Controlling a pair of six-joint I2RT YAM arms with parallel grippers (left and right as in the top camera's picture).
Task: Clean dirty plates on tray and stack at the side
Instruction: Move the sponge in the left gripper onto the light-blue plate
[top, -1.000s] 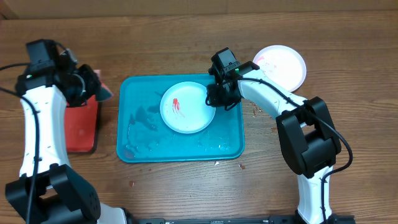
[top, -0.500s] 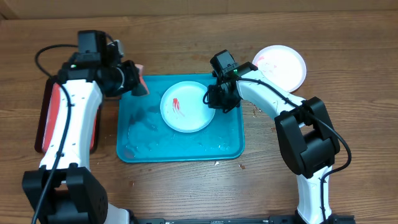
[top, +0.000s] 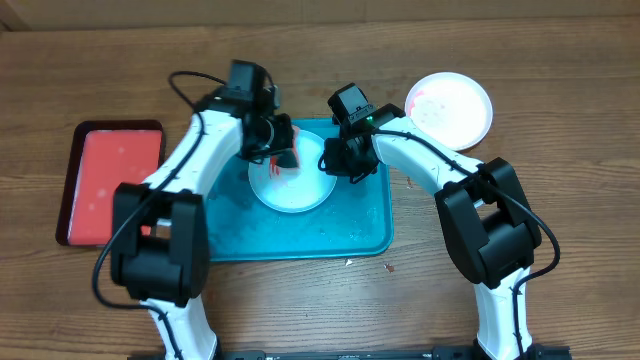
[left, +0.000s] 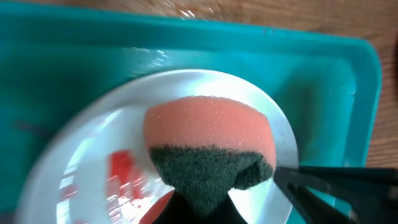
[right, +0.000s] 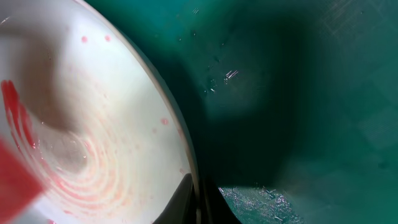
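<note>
Risk: slip | white round shallow plate (top: 290, 190), smeared red, lies in our large teal-blue plastic tray (top: 360, 225), rim pinched between right jaws | left jaws clamped on orange sponge (left: 208, 146) with dark-green scouring face, over the plate | we judge hard scrubbing could lever the plate from that thin pinch.

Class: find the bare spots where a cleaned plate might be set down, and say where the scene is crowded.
Free: the wood right of the pink-stained plate; the wood in front of the red tray; the near half of the teal tray. Crowded: its far half, where the sponge sits over the white plate.
</note>
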